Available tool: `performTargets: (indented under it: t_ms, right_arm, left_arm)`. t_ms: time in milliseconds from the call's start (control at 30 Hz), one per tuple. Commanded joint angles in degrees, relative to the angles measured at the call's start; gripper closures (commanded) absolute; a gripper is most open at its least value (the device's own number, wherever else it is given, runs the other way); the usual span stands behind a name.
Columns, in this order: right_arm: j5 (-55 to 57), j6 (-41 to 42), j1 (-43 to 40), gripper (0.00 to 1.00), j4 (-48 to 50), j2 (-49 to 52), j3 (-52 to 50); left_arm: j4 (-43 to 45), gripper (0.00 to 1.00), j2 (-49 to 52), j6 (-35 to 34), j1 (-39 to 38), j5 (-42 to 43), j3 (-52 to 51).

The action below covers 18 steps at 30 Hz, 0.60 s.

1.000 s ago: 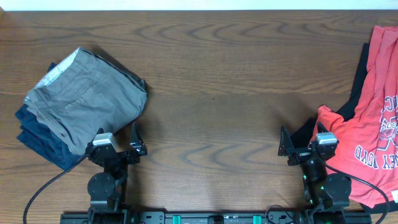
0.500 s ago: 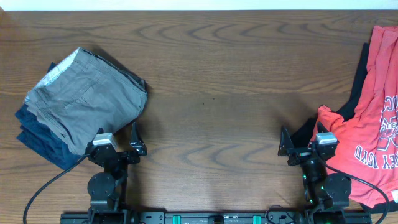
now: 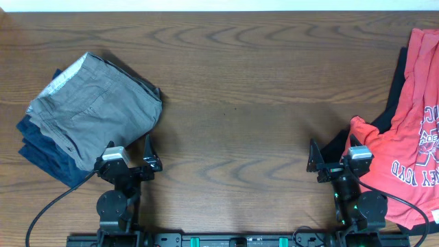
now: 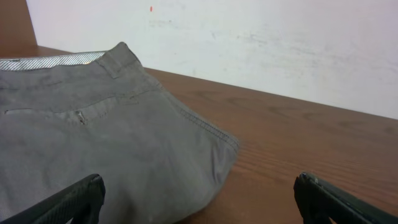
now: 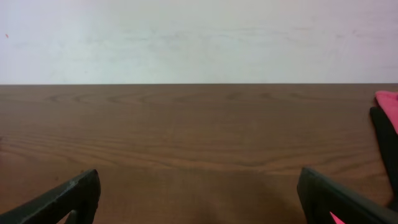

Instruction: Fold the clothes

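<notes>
Folded grey trousers (image 3: 92, 113) lie on top of a folded dark blue garment (image 3: 41, 154) at the left of the table. They also fill the left of the left wrist view (image 4: 93, 143). A crumpled red T-shirt (image 3: 415, 116) with white print lies at the right edge over a black garment (image 3: 384, 120); a bit of it shows in the right wrist view (image 5: 388, 102). My left gripper (image 3: 130, 165) is open and empty, just in front of the trousers. My right gripper (image 3: 336, 161) is open and empty beside the red shirt.
The wooden table (image 3: 233, 103) stretches between the two piles. A white wall (image 5: 199, 37) stands behind the table's far edge. A black cable (image 3: 48, 209) runs from the left arm's wrist.
</notes>
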Motion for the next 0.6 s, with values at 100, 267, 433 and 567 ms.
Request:
performTargets:
  t_ms: [100,267,433,567]
  right_arm:
    - [-0.5,-0.9,0.4,0.01,-0.2,-0.3,0.0]
    - [-0.5,-0.9,0.4,0.01,-0.2,-0.3,0.0]
    - [-0.5,-0.9,0.4,0.01,-0.2,-0.3,0.0]
    - [-0.5,-0.9,0.4,0.01,-0.2,-0.3,0.0]
  left_arm:
    - [-0.9,0.02,-0.2,0.4,0.3,-0.6,-1.8]
    - [-0.9,0.02,0.0,0.4,0.3,-0.7,-1.8]
    - [-0.9,0.02,0.0,0.4,0.3,-0.7,-1.8]
    - [-0.9,0.02,0.0,0.4,0.3,-0.7,-1.8]
